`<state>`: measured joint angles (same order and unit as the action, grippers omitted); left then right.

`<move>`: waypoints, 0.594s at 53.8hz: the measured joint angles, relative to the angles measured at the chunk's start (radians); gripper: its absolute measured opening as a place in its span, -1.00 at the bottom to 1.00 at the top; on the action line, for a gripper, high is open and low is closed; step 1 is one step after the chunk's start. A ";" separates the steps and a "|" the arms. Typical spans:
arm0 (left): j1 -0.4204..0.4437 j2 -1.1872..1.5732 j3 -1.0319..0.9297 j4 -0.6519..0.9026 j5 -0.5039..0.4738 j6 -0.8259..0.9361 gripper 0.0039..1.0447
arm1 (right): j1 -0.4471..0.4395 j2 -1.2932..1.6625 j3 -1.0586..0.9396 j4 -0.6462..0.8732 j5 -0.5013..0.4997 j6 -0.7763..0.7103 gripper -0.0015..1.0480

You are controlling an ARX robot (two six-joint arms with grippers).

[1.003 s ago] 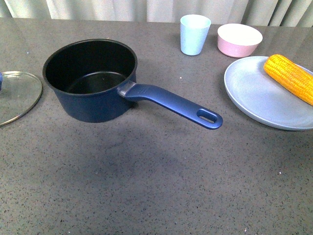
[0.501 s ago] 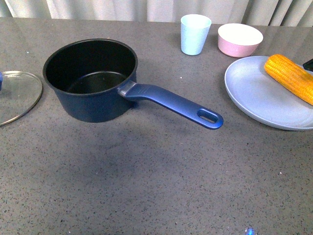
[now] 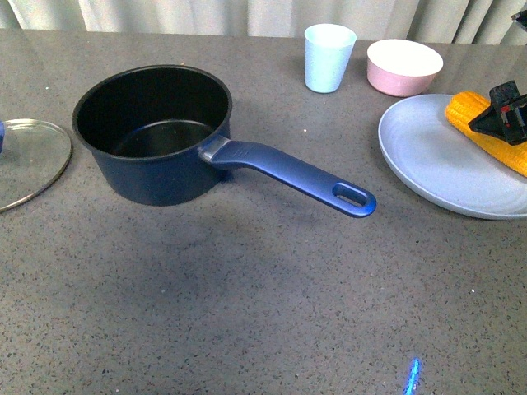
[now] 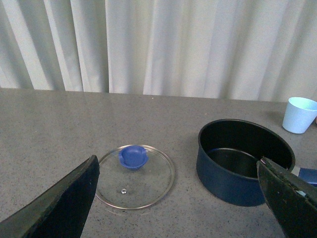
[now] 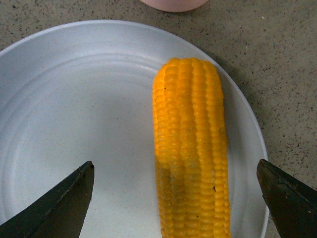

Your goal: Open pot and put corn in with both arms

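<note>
The dark blue pot (image 3: pixel 152 136) stands uncovered at the table's left, its long handle (image 3: pixel 296 177) pointing to the front right. Its glass lid (image 3: pixel 25 160) with a blue knob lies flat on the table left of it. The corn (image 3: pixel 469 115) rests on a pale blue plate (image 3: pixel 436 164) at the right. My right gripper (image 3: pixel 502 115) hovers over the cob and hides its middle. In the right wrist view the corn (image 5: pixel 190 148) lies between the wide-open fingers of the right gripper (image 5: pixel 174 166), which do not touch it. My left gripper (image 4: pixel 177 161) is open above the table, with the lid (image 4: pixel 134 176) and pot (image 4: pixel 233 183) ahead of it.
A light blue cup (image 3: pixel 329 58) and a pink bowl (image 3: pixel 403 66) stand at the back, between pot and plate. Grey curtains hang behind the table's far edge. The plate runs off the right edge of the front view.
My right gripper has come into the front view from the right edge and now sits over the corn. Pot, lid and corn have not moved.
</note>
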<state>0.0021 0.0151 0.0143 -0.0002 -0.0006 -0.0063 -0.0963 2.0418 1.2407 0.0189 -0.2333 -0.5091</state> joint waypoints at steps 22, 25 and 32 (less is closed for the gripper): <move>0.000 0.000 0.000 0.000 0.000 0.000 0.84 | -0.003 0.089 0.080 -0.039 -0.001 0.011 0.83; 0.000 0.000 0.000 0.000 0.000 0.000 0.84 | -0.004 0.094 0.081 -0.041 -0.003 0.012 0.83; 0.000 0.000 0.000 0.000 0.000 0.000 0.84 | -0.006 0.107 0.081 -0.047 -0.007 0.011 0.83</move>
<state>0.0021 0.0151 0.0143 -0.0002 -0.0006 -0.0063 -0.1020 2.1490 1.3216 -0.0284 -0.2405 -0.4976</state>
